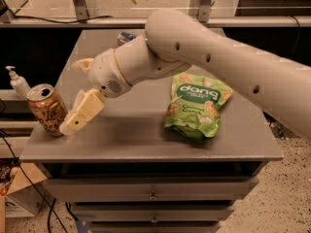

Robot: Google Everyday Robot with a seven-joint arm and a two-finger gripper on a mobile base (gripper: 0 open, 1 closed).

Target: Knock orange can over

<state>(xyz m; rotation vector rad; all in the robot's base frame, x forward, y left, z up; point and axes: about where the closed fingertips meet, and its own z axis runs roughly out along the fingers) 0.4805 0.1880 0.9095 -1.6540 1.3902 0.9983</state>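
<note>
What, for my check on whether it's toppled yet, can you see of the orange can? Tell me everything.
The orange can is a small orange-tan metal drink can with dark lettering and a silver top rim. It stands upright, not toppled, near the front left corner of the grey table. The gripper reaches down to its lower right side and seems to touch it there. Nothing else on the table touches it.

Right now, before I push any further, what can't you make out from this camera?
Contact: the gripper sits at the orange can, by its lower right side. In the camera view, touching or apart is unclear.
Lettering on the orange can: camera view, blurred.
Small can at the back of the table: camera view, mostly hidden by the arm.
Base of the arm: cut off by the right edge.
</note>
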